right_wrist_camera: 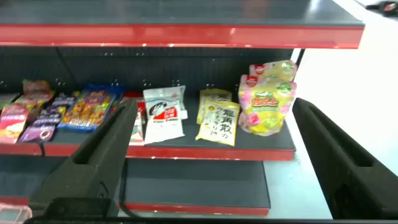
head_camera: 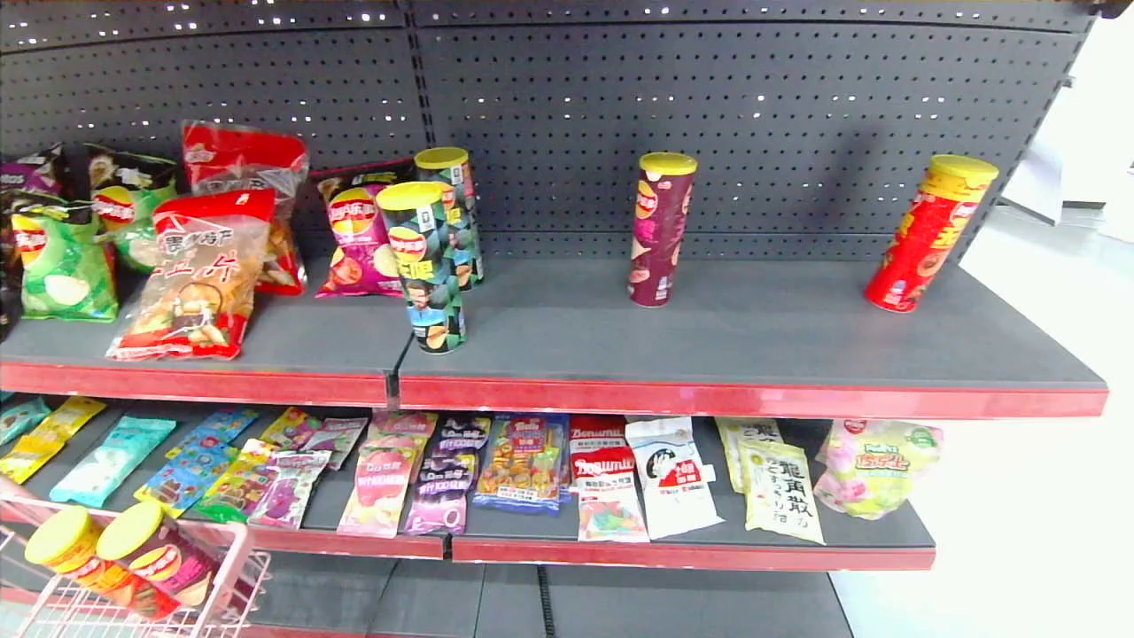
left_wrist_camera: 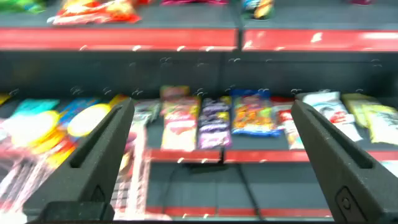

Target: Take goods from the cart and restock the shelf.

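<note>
Standing wide apart, the jaws of the left gripper (left_wrist_camera: 217,165) clamp nothing. Through the gap, the flat snack packets (left_wrist_camera: 214,121) on the lower board of the dark grey metal shelf with red front edges (head_camera: 744,399) are visible. The pink wire cart (left_wrist_camera: 25,180), with its two yellow-lidded cylindrical chip cans (head_camera: 159,554) standing upright, sits behind one finger (left_wrist_camera: 99,155), outside the gap and before the shelf's left end. The jaws of the right gripper (right_wrist_camera: 217,168) are likewise apart and hold nothing. A white pouch (right_wrist_camera: 165,112) and a yellow-green bag (right_wrist_camera: 267,96) lie beyond them, toward the lower board's right end. On the upper board:
- two dark patterned cans (head_camera: 430,266) stand beside the middle seam;
- a maroon can (head_camera: 657,230) stands right of them;
- a red can (head_camera: 928,235) stands at the right end;
- chip bags (head_camera: 199,275) occupy the left end.
</note>
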